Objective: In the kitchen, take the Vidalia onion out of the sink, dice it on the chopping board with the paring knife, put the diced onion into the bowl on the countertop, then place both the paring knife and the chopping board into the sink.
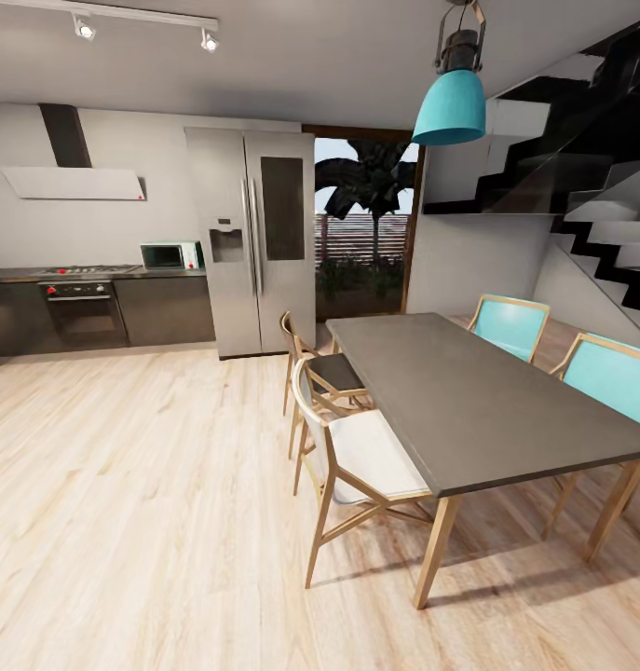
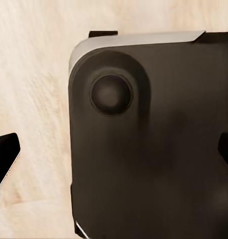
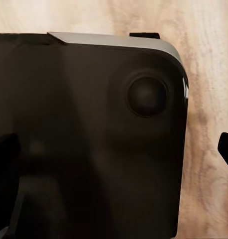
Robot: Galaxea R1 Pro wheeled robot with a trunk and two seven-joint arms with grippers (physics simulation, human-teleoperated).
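From my head I look across pale wood floor (image 1: 124,485) to a far countertop (image 1: 21,274) with a hob (image 1: 87,270), an oven (image 1: 80,312) and a small microwave (image 1: 170,254) beside a steel fridge (image 1: 251,238), while a grey dining table (image 1: 469,401) with chairs (image 1: 357,457) sits close on my right; the onion, sink, board, knife and bowl I cannot make out from here. My left wrist looks down on my own dark base (image 2: 149,144) over the floor, with dark finger tips at the picture's edges (whether that claw is spread or shut I cannot tell). My right wrist sees much the same base (image 3: 89,134), its claw equally unreadable, and my worry is clipping a chair or table corner by turning too tightly toward the kitchen.
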